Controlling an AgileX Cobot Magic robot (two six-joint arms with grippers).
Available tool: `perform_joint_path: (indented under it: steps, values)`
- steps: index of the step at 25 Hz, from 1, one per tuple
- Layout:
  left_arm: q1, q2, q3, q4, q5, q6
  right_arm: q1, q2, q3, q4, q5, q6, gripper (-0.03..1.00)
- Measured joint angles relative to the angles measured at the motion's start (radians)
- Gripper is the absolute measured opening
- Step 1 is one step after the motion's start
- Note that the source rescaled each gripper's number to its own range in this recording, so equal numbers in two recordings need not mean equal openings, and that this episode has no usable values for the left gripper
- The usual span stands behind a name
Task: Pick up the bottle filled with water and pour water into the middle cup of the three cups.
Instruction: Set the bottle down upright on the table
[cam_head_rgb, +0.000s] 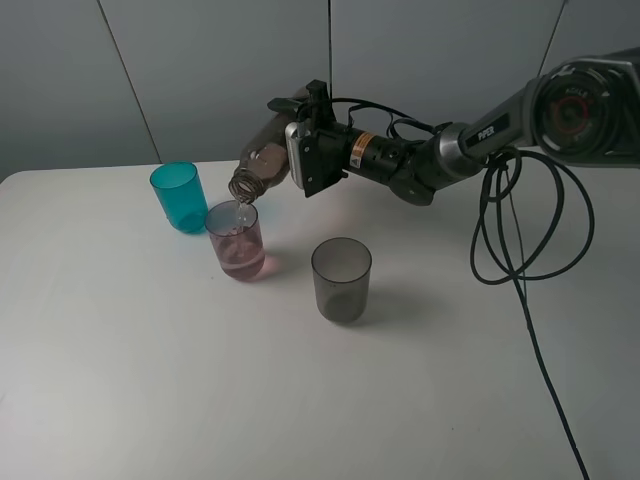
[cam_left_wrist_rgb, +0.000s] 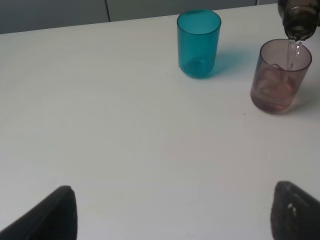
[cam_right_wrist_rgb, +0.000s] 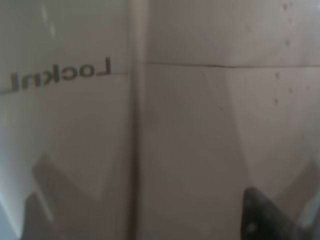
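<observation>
My right pincer (cam_head_rgb: 296, 145) is clamped on the body of the smoky bottle (cam_head_rgb: 262, 165). The bottle is tilted neck-down, with its mouth just above the rim of the pink middle cup (cam_head_rgb: 237, 242). That cup stands between the teal cup (cam_head_rgb: 179, 197) and the grey cup (cam_head_rgb: 341, 279), the other 2 of the 3. A thin stream of water (cam_left_wrist_rgb: 291, 52) falls inside the rim, and the cup looks partly filled. To pour well, I judge I need a shallow tilt and the mouth centred, clear of the teal cup nearby. I should level off before the brim. My left pincer (cam_left_wrist_rgb: 175, 215) is wide open and holds nothing.
</observation>
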Motion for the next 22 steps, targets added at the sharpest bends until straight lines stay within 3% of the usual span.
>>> perform_joint_path:
  steps: [22]
  values:
    - [0.0,0.0,0.0,0.0,0.0,0.0,0.01,-0.006,-0.012,0.0,-0.004,-0.048,0.0]
